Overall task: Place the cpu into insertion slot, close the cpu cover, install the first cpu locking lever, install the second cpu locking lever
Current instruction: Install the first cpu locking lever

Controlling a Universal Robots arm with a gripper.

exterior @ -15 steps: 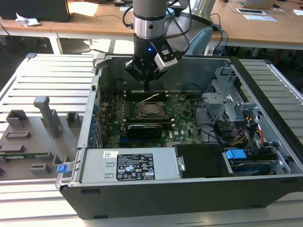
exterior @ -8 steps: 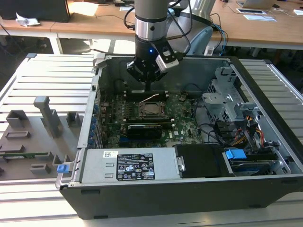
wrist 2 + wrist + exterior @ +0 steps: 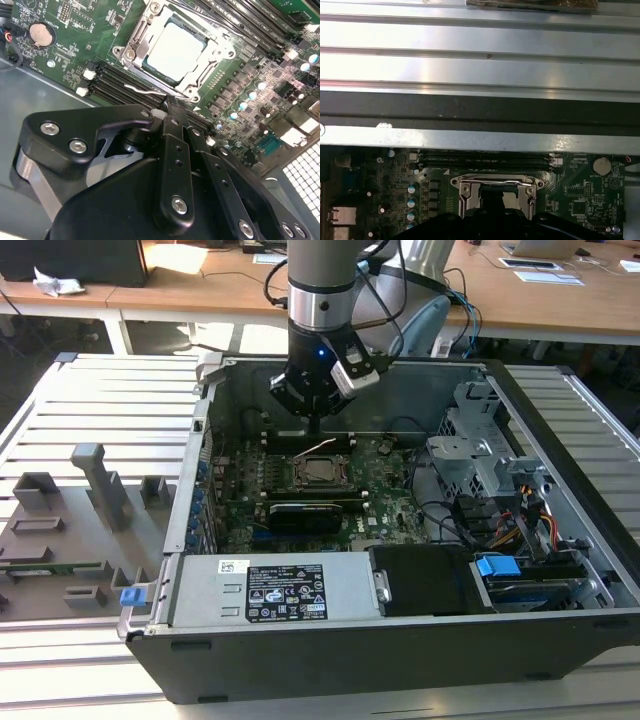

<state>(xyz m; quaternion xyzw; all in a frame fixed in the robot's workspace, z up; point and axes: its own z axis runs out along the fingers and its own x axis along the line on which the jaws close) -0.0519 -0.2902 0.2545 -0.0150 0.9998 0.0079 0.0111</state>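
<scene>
Two black gripper fingers [image 3: 172,112] look pressed together, I think, beside the silver windowed cpu cover [image 3: 206,67], which lies over the silver-grey square cpu [image 3: 175,47]; my exterior view leaves the fingertips unclear.

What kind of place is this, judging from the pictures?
Probably a lab or workshop for robot assembly trials: an open computer case lies on a slotted aluminium table, grey fixtures stand beside it, and office desks stand behind.

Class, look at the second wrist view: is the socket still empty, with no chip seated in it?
No. The cpu, silver top up, sits in the insertion slot, with the cpu cover framing it.
</scene>
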